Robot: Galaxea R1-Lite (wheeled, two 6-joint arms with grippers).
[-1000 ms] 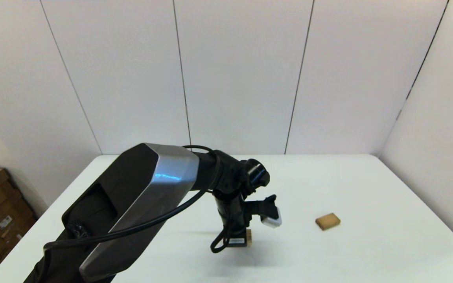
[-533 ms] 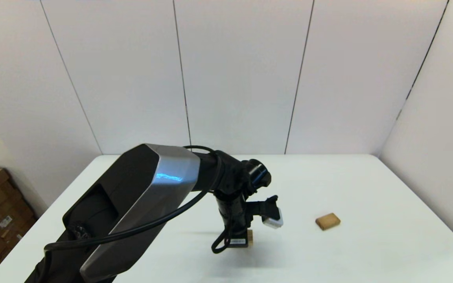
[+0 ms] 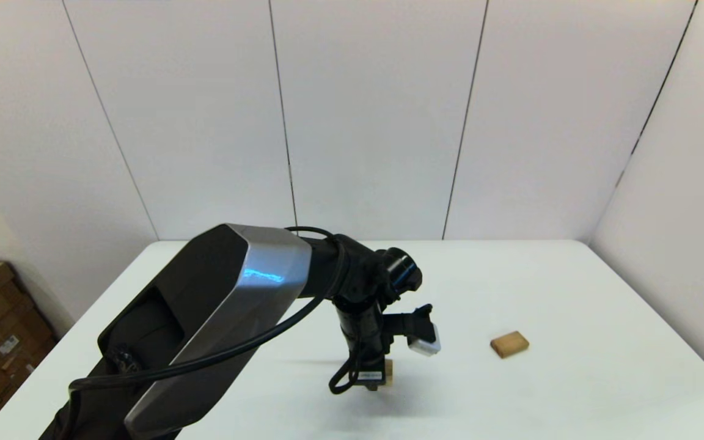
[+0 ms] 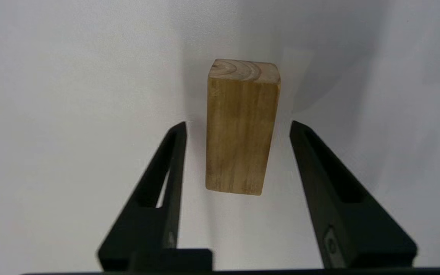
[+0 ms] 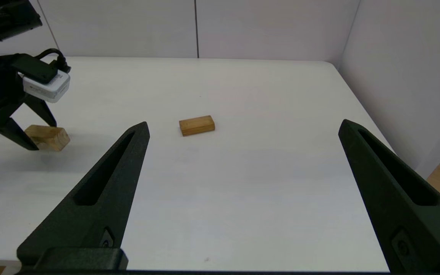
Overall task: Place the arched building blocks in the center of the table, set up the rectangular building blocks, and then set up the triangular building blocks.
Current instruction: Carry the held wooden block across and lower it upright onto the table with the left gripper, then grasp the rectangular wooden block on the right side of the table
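Nearest to us, our right gripper [image 5: 243, 194] hangs parked at the near edge of the large white counter [image 3: 572, 391], its two black fingers spread wide and holding nothing; it looks idle, kept back so the working arm has room.

Farther in, about the middle of the counter, our left gripper [image 4: 238, 128] points down over the light-wood block [image 4: 241, 126] that we take for the arched building block. We judge this from its place in the task, since the arch notch itself does not show from either side we can see. The block lies on the counter between the spread fingers [image 4: 166, 160], with a gap on each side, so the gripper is released and touches nothing. We judge that the block has been set here because this is the centre the task asks for, and that the open fingers let the arm lift clear without dragging it.

Beyond and to the right of that block, well apart from it, the darker tan flat rectangular wooden slab [image 3: 509, 344] lies flat on the counter, not yet set up. The triangular block is not in view.
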